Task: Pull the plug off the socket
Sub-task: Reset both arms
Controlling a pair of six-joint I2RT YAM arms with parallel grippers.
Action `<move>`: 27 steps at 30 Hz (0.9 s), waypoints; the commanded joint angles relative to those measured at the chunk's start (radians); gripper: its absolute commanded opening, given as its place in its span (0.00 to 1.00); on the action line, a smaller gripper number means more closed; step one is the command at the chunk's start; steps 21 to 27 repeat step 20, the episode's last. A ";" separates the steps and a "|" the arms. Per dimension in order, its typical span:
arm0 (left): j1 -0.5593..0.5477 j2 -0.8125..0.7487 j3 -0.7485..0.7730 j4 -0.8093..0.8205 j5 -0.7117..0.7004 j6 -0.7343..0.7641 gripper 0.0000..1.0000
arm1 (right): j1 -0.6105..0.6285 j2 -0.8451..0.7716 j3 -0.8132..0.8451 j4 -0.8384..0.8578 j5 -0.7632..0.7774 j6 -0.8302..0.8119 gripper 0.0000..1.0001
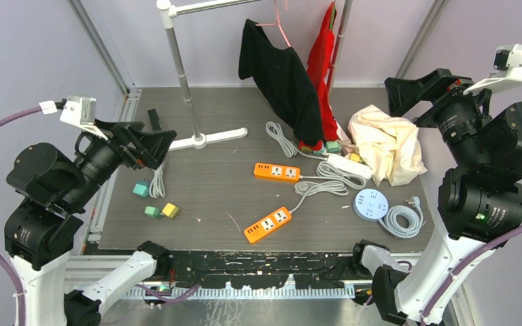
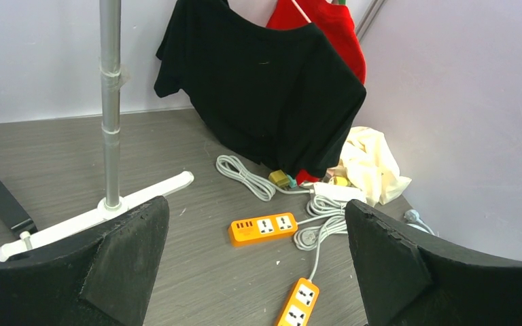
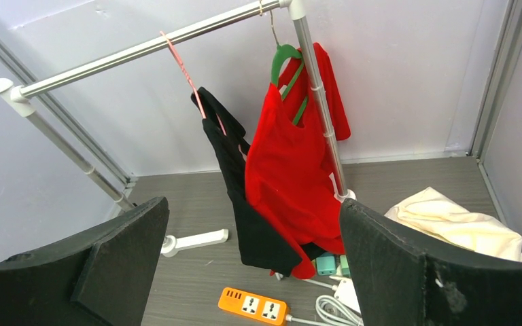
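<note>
Two orange power strips lie mid-table, one farther back [image 1: 276,172] [image 2: 262,228] [image 3: 253,307] and one nearer [image 1: 267,225] [image 2: 298,304]; the sockets that show on them are empty. A white strip [image 1: 349,165] [image 2: 340,192] lies by the cloth, and a round blue-and-white socket [image 1: 371,204] sits to the right. A flat grey plug [image 1: 302,185] [image 2: 306,237] lies loose beside coiled grey cable [image 1: 340,174]. I cannot tell whether any plug sits in a socket. My left gripper [image 1: 155,144] [image 2: 255,210] hangs open at the table's left. My right gripper [image 1: 397,95] [image 3: 253,210] hangs open, high at the right.
A clothes rail on a white foot [image 1: 207,139] carries a black shirt [image 1: 282,78] and a red one [image 1: 323,64]. A cream cloth [image 1: 387,142] lies back right. Small coloured blocks [image 1: 156,207] sit at the left, and a coiled grey cable [image 1: 402,221] at the right.
</note>
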 commanded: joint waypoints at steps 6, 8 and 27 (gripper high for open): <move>0.004 -0.015 -0.002 0.011 0.007 0.016 0.99 | -0.002 -0.016 -0.010 0.024 0.010 0.019 1.00; 0.004 -0.016 -0.003 0.011 0.007 0.016 0.99 | -0.001 -0.017 -0.010 0.024 0.011 0.022 1.00; 0.004 -0.022 -0.021 0.018 0.015 0.015 0.99 | -0.001 -0.028 -0.042 0.028 0.026 0.010 1.00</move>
